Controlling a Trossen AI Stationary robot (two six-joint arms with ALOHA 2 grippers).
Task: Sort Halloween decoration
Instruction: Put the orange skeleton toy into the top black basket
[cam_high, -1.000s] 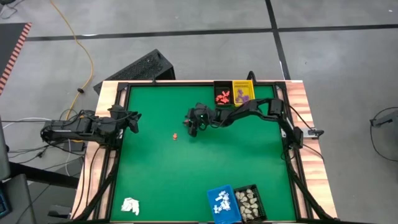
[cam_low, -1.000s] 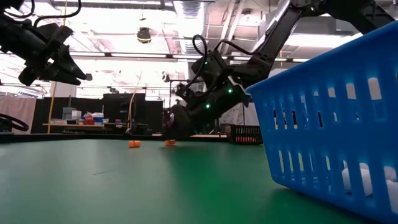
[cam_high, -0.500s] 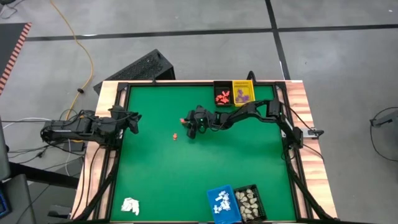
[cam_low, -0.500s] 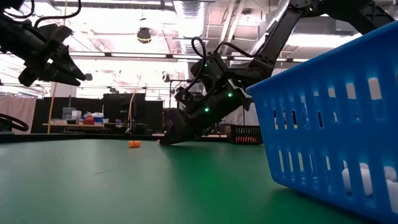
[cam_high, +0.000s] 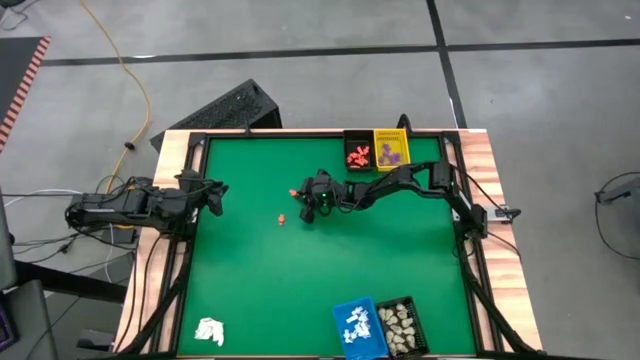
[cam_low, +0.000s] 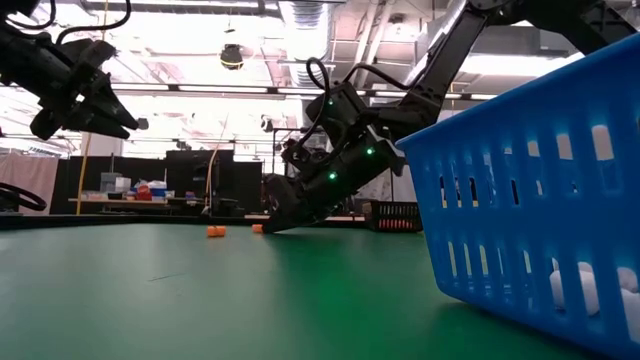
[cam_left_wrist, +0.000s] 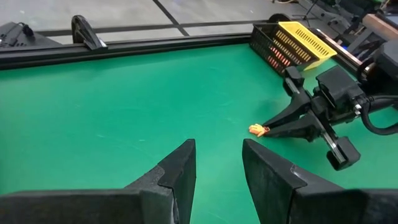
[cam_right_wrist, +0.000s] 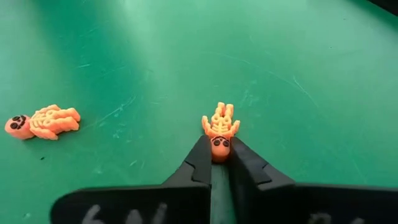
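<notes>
Orange skeleton figurine (cam_right_wrist: 218, 129) lay mid-worktop, its skull pinched between the tips of the right pincer (cam_right_wrist: 219, 163), so the grasping step looked just done. Next it likely needed lifting to the black bin of orange-red pieces (cam_high: 358, 154) at the far edge, beside the yellow bin with purple ones (cam_high: 391, 150). Another orange skeleton (cam_right_wrist: 41, 122) lay nearby. Near-edge blue basket (cam_high: 359, 327) held white pieces; its black neighbour (cam_high: 400, 326) held cream ones. Left pincer (cam_left_wrist: 216, 168) hovered open at the left edge.
</notes>
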